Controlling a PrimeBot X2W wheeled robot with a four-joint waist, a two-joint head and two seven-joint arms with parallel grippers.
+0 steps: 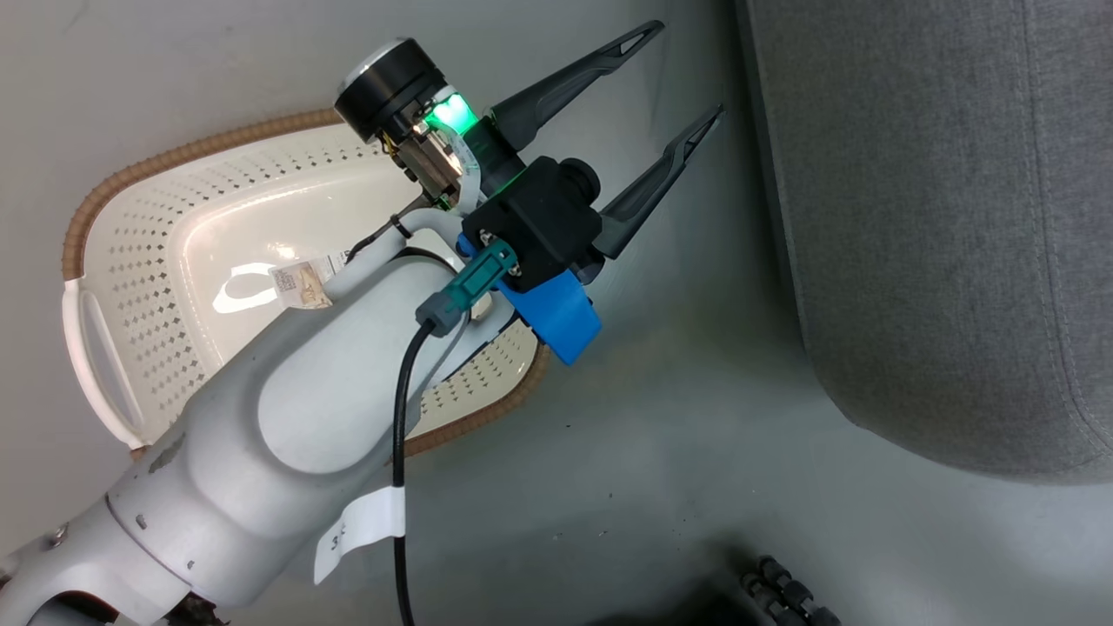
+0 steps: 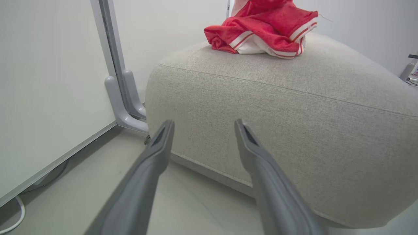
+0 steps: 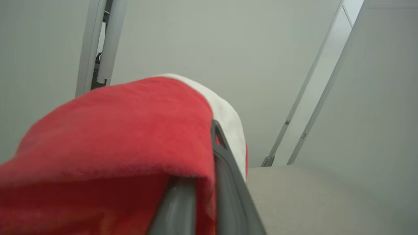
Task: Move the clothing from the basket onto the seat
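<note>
**One garment on the seat, held in the right pincer**

Head view: the left pincer [image 1: 687,68] hangs over the grey floor [image 1: 661,452]. Its two dark fingers are spread wide with nothing between them, and they point toward the seat [image 1: 939,217] at the right edge. Behind the pale forearm [image 1: 296,400] lies the basket [image 1: 130,261], its brown rim and perforated cream wall partly covered by the arm. The basket stands apart from the seat, with the fingers between the two.

Left wrist view: the left pincer [image 2: 204,122] sits low near the floor, jaws fully apart and empty, aimed at the rounded side of the seat [image 2: 277,107]. On top of the seat, toward its far edge, rests a striped red garment [image 2: 261,32] — crumpled, with white bands along its hems. A white panel on a grey foot [image 2: 124,98] stands just left of the seat.

Right wrist view: the right pincer [image 3: 210,140] is closed on the same red garment [image 3: 114,130]. The cloth drapes over the fingers and hides most of one of them, and a white part runs along the garment's upper right edge. Below and to the right lies the seat's grey surface [image 3: 310,195].
</note>
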